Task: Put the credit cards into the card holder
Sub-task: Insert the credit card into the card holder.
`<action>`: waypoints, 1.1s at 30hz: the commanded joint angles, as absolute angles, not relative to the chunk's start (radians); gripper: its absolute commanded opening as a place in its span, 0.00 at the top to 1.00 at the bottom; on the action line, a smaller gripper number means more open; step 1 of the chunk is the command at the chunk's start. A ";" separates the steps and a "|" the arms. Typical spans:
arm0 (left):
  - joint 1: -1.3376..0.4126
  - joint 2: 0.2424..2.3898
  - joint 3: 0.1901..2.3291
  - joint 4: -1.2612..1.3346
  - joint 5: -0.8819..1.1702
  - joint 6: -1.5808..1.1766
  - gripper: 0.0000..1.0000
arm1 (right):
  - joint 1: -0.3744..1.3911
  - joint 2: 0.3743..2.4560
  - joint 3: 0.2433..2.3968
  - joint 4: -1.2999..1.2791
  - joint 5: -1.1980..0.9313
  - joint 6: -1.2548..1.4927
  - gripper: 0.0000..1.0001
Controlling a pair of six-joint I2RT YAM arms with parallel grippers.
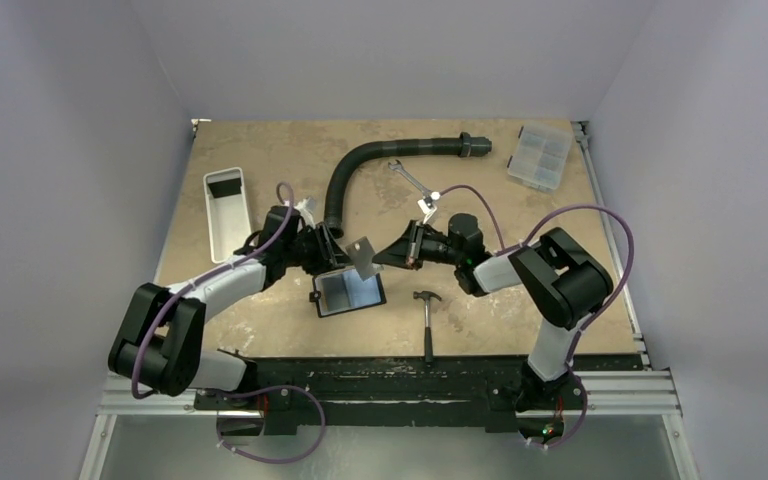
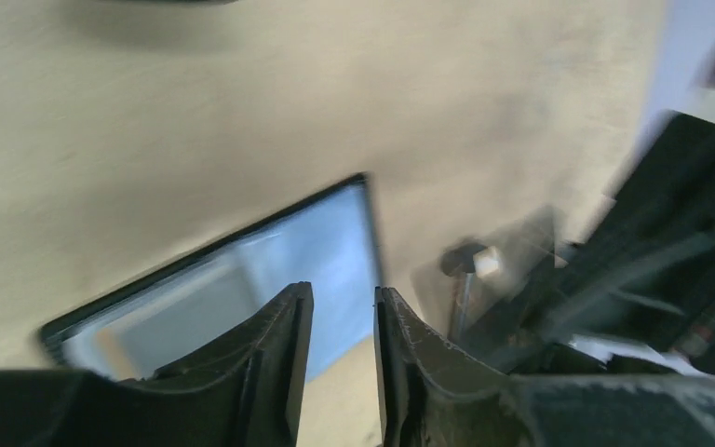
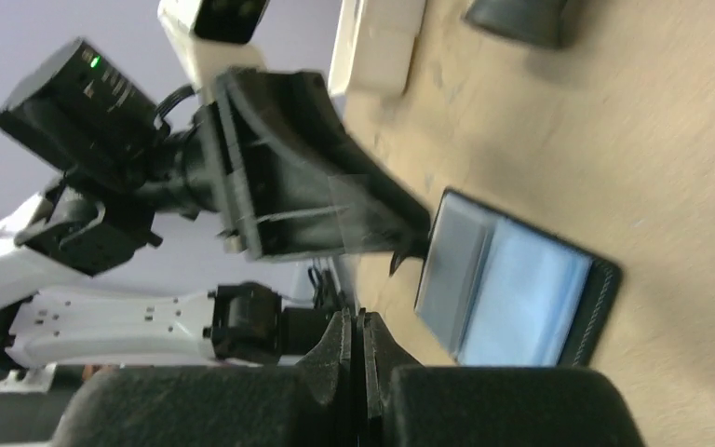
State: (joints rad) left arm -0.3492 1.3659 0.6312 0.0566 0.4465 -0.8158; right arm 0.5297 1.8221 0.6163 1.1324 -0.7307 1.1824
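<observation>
Black wallet-like folding card holder [image 1: 350, 293], top view: lies open on counter [image 1: 520, 330], glossy pockets up, no card seen inside, so nothing stowed yet. Grey flat rectangular credit card [image 1: 363, 257] hangs tilted just above it.
Left wrist: left fingers [image 2: 279, 354] narrowly parted, nothing betw. them.
Right wrist: right fingers [image 3: 330, 358] closed, appar. pinching card edge. Insertion outstanding.

Nothing readable here, honestly. No lettering, brand or number shows on the credit card [image 1: 362, 256], the card holder [image 1: 349, 292], the hammer [image 1: 428, 325] or the clear box [image 1: 540, 156]. Both wrist views are too blurry for print.
</observation>
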 commanded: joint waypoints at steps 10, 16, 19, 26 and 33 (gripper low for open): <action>-0.327 1.442 0.581 -0.188 0.164 -0.667 0.94 | 0.645 1.810 0.778 0.600 -0.694 0.823 1.00; -0.327 1.453 0.573 -0.196 0.149 -0.659 0.99 | 0.647 1.838 0.815 0.505 -0.669 0.782 1.00; -0.327 1.450 0.575 -0.196 0.150 -0.651 1.00 | 0.650 1.858 0.834 0.475 -0.671 0.772 1.00; -0.327 1.437 0.572 -0.196 0.157 -0.643 1.00 | 0.652 1.877 0.852 0.414 -0.647 0.769 1.00; -0.327 1.403 0.566 -0.199 0.149 -0.640 1.00 | 0.652 1.833 0.863 0.306 -0.579 0.741 1.00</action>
State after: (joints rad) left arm -0.3321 1.4097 0.5972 -0.1429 0.2363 -0.6891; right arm 0.6479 1.8824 0.8333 0.3920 -0.6434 0.7837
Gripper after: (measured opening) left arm 0.047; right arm 0.023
